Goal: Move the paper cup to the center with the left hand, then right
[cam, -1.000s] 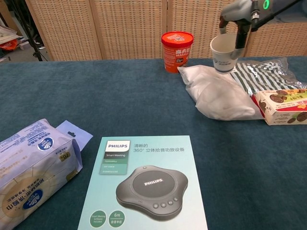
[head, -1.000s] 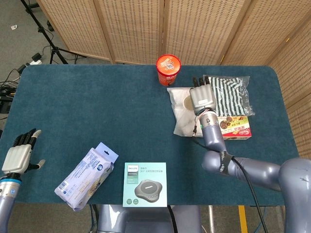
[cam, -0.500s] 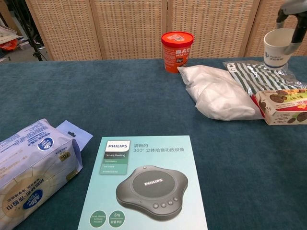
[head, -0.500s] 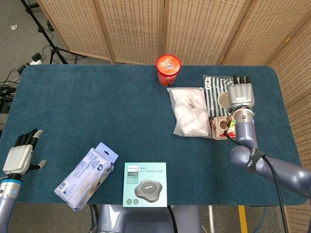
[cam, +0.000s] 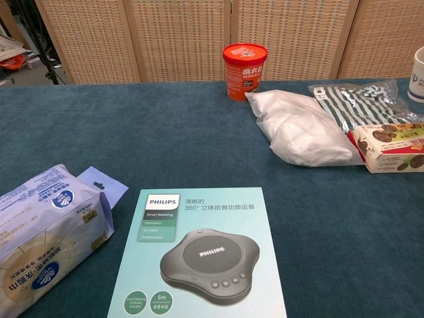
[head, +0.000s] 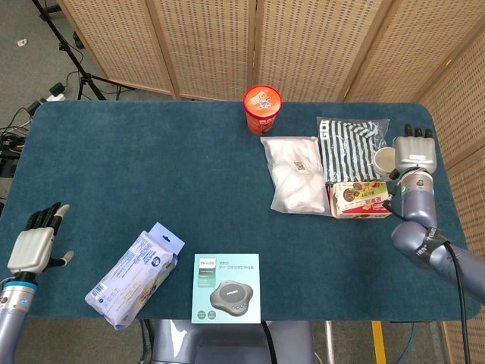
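Head view first: the right hand holds the paper cup upright near the right edge of the bench, its fingers on the cup's right side, just beside the striped bag and behind the snack box. The cup's open mouth faces up. A white pouch lies left of the striped bag, and a red tub stands near the far edge. At the near left, the left hand hovers over the bench top, holding nothing, its fingers spread. A tissue pack lies near the front edge, with a Philips box just to its right.

Chest view: only a sliver of the paper cup shows at the right border, above the striped bag. Neither hand shows here. The snack box sits before the striped bag, the white pouch to their left, the red tub behind it. The Philips box and tissue pack fill the foreground.
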You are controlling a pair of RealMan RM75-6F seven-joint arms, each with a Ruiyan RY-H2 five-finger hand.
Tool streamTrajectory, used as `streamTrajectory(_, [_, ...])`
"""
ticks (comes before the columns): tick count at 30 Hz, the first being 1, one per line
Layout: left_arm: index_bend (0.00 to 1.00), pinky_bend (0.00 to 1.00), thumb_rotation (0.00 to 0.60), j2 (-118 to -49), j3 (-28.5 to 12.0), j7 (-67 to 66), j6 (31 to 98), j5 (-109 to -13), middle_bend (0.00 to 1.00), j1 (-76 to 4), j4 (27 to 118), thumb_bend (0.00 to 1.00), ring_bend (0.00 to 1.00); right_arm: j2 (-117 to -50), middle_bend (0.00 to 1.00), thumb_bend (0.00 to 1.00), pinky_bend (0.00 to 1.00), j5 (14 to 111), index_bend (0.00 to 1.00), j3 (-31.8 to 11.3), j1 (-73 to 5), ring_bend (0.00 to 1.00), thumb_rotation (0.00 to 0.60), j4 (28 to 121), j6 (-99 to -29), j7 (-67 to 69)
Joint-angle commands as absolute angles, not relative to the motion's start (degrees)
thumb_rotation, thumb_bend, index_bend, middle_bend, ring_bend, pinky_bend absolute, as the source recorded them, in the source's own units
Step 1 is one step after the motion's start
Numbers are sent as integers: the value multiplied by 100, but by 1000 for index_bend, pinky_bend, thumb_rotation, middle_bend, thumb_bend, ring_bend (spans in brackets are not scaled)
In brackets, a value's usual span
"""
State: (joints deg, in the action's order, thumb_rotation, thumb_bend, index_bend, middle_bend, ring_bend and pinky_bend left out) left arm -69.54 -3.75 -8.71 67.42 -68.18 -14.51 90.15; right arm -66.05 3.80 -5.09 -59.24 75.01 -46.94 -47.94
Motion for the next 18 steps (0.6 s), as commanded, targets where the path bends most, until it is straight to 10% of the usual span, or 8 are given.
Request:
streamTrajectory(1, [0, 0, 600, -6961, -365, -894, 6737, -6826, 0, -1455, 9029, 251, 0, -6522, 0, 260, 0, 350, 441, -484, -5761, 0, 600, 7303, -4519, -4648])
streamTrajectory(18, [0, 0, 600, -7014, -300, -1062, 6736, -6892, 0, -1476, 9101, 251, 0, -6426, 0, 260, 0, 411, 452, -400, -5196, 0, 600, 6775, -3830, -3986])
